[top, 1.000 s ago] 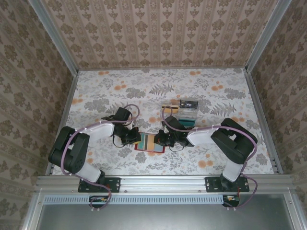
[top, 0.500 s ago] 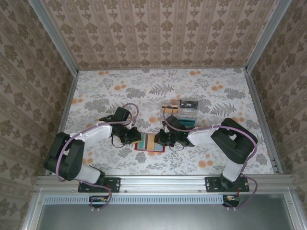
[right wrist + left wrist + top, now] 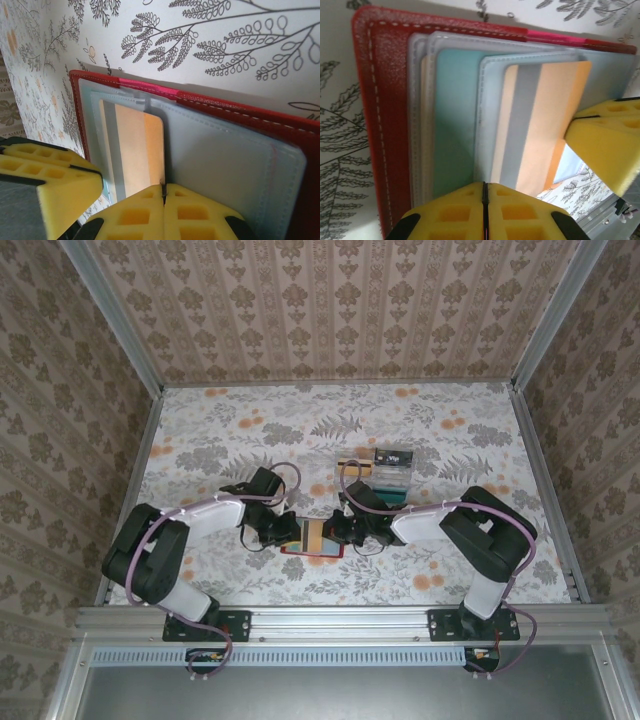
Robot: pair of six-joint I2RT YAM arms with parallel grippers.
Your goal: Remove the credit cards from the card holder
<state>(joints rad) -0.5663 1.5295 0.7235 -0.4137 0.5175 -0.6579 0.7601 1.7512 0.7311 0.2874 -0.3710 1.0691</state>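
Two thin, stiff, slick cards, tan-gold card (image 3: 540, 125) and teal card (image 3: 455, 125), in card holder (image 3: 385, 125): pinch exposed edge. Clenched: left gripper (image 3: 484, 207), right gripper (image 3: 163, 210); hold unclear.

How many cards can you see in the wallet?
2: a teal card nearer the wallet's stitched edge, and a tan card beside it. Others may be hidden.

An open red leather-like card holder (image 3: 235, 117) lies on a fern-printed table cover (image 3: 225, 45). A tan-gold plastic card (image 3: 142, 150) rests against its grey-blue lining. The right gripper (image 3: 163, 200) has its yellow pads pressed together beside the card.
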